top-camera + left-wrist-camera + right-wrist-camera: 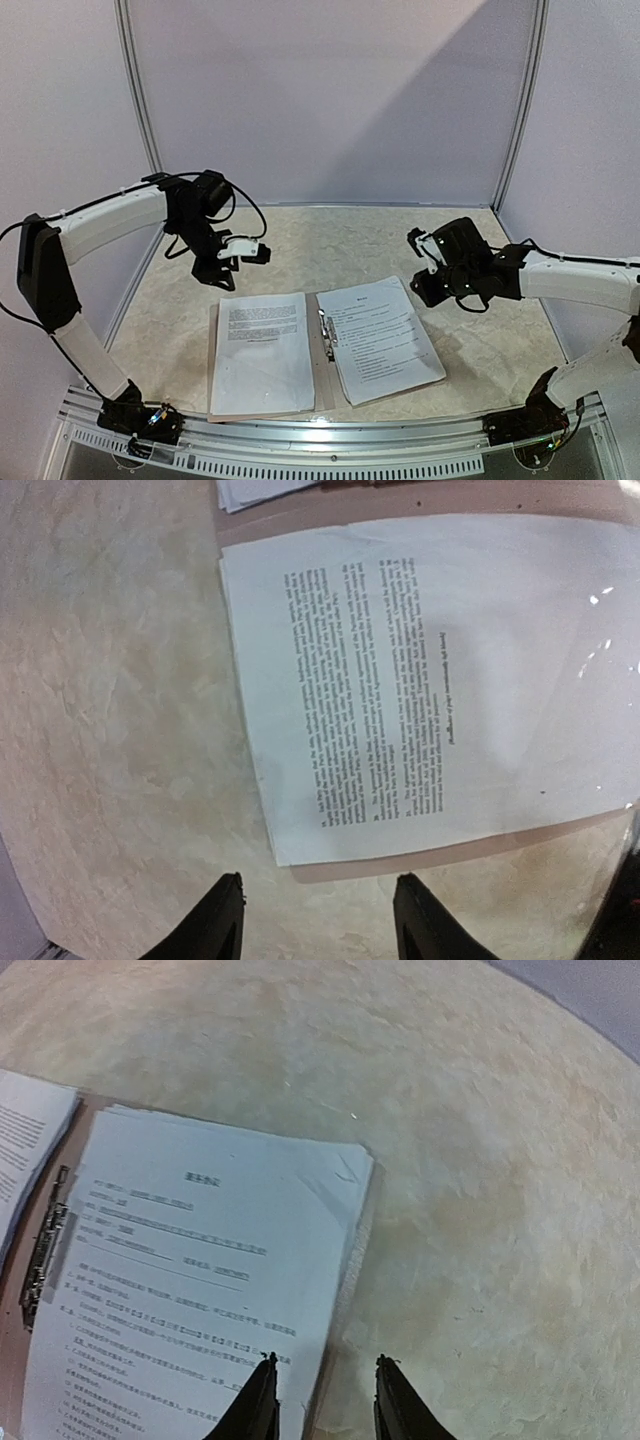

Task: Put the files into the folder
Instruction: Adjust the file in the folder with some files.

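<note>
Flat tan-brown cardboard folder (pixel 321 385) lies open on the beige marbled table (pixel 330 235), near the front edge, between the two arms. A stack of white printed paper sheets (pixel 260 350) lies on its left leaf. A stack of white printed sheets (pixel 380 340) sits on the right leaf, skewed, its outer edge hanging over the folder's side. The small metal clip (pixel 327 330) is on the spine, between the two.

Left gripper (pixel 245 248) hovers past the folder's far left corner. Its fingers (pixel 215 920) are apart with nothing between them, bare table under them, the sheets' edge just ahead.

Right gripper (pixel 425 255) hangs by the far right corner of the stack. Its fingers (pixel 255 1405) are apart and hold nothing. In the wrist view the stack's edge runs under the gap; contact cannot be told.
</note>
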`<action>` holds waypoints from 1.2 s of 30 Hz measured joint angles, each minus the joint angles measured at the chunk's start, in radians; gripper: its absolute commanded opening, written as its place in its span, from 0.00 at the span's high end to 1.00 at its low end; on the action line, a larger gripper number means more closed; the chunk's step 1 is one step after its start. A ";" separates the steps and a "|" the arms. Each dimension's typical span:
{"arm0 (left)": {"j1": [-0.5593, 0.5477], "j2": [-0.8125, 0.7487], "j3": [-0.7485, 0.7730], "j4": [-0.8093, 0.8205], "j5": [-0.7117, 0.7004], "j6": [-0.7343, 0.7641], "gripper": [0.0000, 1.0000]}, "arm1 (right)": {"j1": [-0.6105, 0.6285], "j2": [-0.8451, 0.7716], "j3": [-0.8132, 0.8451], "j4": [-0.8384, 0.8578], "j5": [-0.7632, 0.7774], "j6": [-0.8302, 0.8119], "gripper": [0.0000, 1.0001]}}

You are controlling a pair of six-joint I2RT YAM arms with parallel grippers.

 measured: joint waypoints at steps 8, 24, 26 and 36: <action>-0.196 0.081 -0.008 0.145 0.016 -0.097 0.50 | -0.108 0.229 0.079 -0.206 0.101 0.106 0.77; -0.168 0.723 0.723 0.383 0.116 -0.360 0.57 | 0.181 0.028 0.134 -0.680 -0.119 0.192 0.75; -0.167 0.793 0.776 0.384 0.092 -0.387 0.57 | 0.317 -0.019 0.084 -0.621 -0.201 0.220 0.79; -0.208 0.889 0.760 0.383 0.007 -0.379 0.58 | 0.489 0.009 -0.130 -0.391 -0.271 0.295 0.88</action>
